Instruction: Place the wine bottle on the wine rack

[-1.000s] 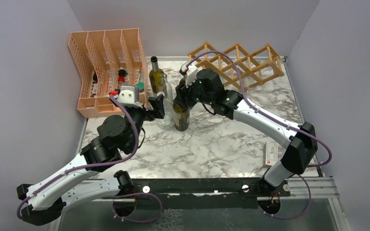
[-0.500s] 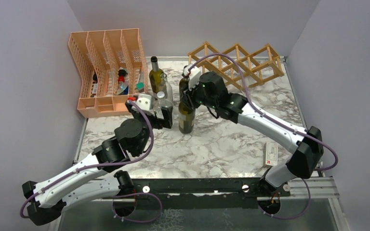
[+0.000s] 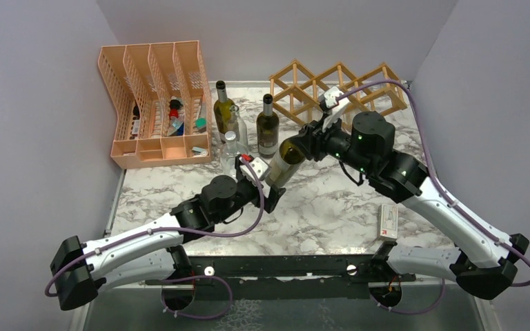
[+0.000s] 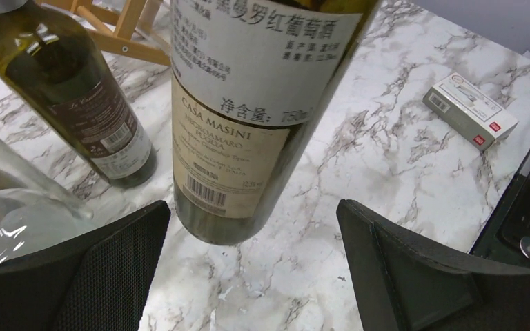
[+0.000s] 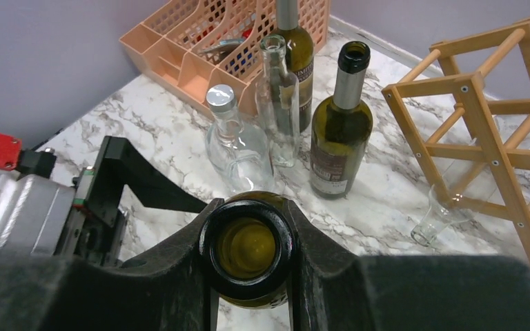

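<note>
Grips the wine bottle [image 3: 284, 160] by the neck with the right tool [image 3: 309, 146], fingers closed tight on the glass just under the mouth. Holds it clear of the desk [image 3: 331, 207], steeply tilted, base down toward the left arm and mouth up toward the right wrist. Shows dark olive-green glass, a white label printed in Chinese characters above a cream one reading CASA MASINI with a barcode, and an open mouth with no cork or cap. Brackets the base with the left tool [image 4: 250, 227], spread wide and holding nothing, one black finger [image 4: 103, 269] on either side with a clear gap to the glass. Hangs over the middle of the marbled top, in front of a second green bottle [image 3: 268, 127] standing upright and clear glass bottles [image 3: 230, 148] beside a peach mesh organizer [image 3: 153, 103]. Stops short of the light wooden wine rack [image 3: 338, 86] at the far right of the desk, not touching it. Passes over nothing but bare marble, with a small white box [image 3: 388, 221] lying near the right arm.
</note>
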`<state>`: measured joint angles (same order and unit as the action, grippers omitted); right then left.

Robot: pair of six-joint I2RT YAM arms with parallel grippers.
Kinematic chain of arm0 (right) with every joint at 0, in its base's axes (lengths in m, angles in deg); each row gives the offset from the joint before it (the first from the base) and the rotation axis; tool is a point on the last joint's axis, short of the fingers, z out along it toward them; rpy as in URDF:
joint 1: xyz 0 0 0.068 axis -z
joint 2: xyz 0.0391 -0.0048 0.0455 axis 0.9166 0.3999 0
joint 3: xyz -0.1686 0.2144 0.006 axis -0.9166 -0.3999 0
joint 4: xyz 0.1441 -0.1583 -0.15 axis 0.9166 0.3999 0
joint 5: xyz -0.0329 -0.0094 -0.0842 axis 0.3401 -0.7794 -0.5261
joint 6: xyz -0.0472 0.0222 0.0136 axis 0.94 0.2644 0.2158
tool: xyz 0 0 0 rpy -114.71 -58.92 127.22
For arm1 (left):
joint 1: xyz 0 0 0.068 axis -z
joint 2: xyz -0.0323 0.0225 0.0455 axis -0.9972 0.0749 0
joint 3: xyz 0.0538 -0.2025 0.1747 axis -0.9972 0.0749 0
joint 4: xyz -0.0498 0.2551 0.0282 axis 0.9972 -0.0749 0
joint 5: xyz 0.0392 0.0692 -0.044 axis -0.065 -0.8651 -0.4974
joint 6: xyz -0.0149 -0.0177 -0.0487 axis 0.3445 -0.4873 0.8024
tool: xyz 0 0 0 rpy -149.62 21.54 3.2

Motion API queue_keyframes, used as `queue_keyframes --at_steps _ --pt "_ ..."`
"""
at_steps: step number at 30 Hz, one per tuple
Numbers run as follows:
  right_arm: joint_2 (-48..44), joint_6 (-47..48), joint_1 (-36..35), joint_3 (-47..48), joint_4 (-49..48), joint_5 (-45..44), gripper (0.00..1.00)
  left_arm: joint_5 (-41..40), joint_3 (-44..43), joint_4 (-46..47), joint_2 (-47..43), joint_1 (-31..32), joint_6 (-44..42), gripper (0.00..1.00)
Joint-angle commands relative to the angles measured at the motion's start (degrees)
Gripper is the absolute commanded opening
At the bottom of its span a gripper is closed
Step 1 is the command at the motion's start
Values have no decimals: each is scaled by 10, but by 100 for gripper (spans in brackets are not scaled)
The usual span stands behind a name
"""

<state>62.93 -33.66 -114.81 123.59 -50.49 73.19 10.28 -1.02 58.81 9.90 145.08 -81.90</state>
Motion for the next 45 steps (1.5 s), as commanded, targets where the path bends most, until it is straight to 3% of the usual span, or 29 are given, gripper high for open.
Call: queue_keyframes --at_steps 1,6,21,28,36,39,41,43,45 --pt "-40 -24 -4 5 -1 30 1 29 18 127 21 1 -20 99" --pt "-70 -19 -4 15 27 73 1 35 22 161 43 1 -59 99" --pt "-130 29 -4 3 48 226 1 319 29 220 61 1 -117 98" --pt "-165 63 -4 -17 38 309 1 369 28 241 46 1 -82 93" --pt "-170 50 -4 -14 38 301 4 381 21 242 49 1 -72 64" --pt "-169 43 -4 -11 42 295 8 384 15 243 56 1 -79 44" --pt "-168 33 -4 -6 49 278 22 378 12 243 58 1 -97 2" --pt "-168 22 -4 -4 58 261 48 357 9 242 59 1 -113 0" --pt "-172 18 -3 -4 66 250 63 341 5 242 61 1 -145 0"
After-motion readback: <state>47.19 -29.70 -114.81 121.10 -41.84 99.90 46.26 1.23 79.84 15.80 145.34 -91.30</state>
